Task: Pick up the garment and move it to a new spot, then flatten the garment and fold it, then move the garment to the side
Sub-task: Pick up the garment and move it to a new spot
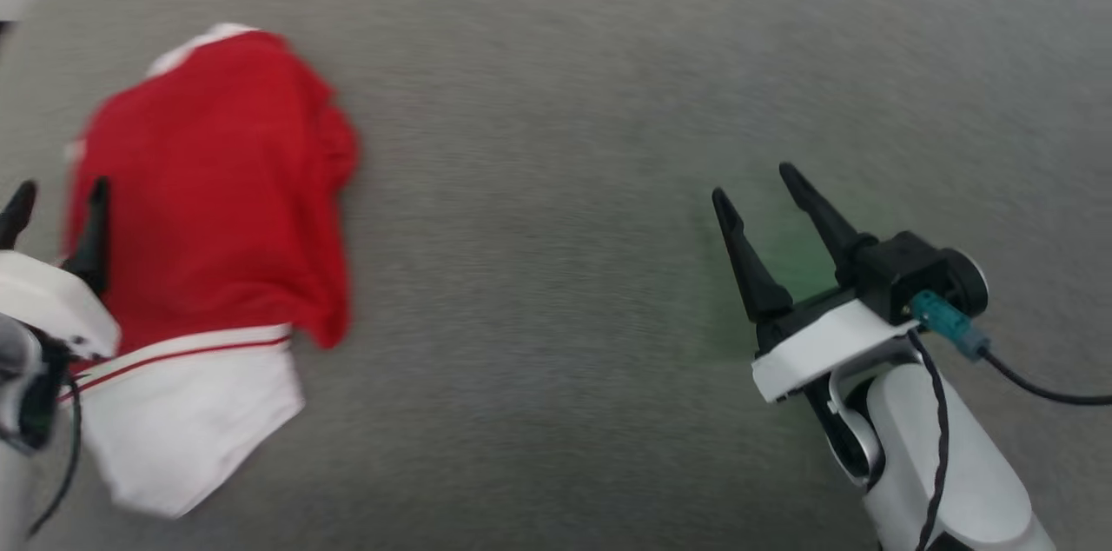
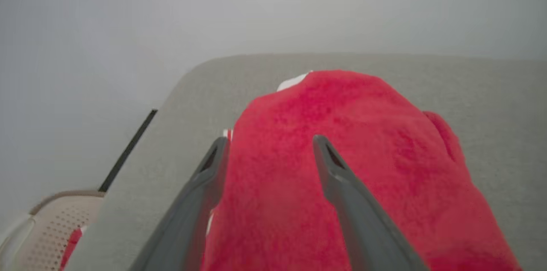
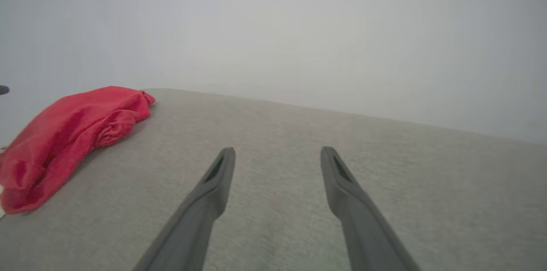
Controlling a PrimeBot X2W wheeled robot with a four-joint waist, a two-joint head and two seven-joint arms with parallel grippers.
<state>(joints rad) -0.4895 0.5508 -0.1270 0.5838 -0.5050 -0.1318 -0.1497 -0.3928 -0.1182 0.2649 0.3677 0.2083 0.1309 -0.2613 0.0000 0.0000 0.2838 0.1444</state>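
garment: crumpled red soft-fabric T-shirt (image 1: 217,186), white stripe-trimmed sleeve, lying at the left of the grey fabric-covered surface (image 1: 565,99) | left gripper (image 1: 62,186): spread wide, empty, at shirt's left edge | right gripper (image 1: 755,182): spread wide, empty, well apart from shirt

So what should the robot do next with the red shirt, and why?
Probably lower the left gripper and close its fingers on the garment. It lies crumpled, not held, right by those open fingers, while the right gripper hovers open over bare grey surface well apart.
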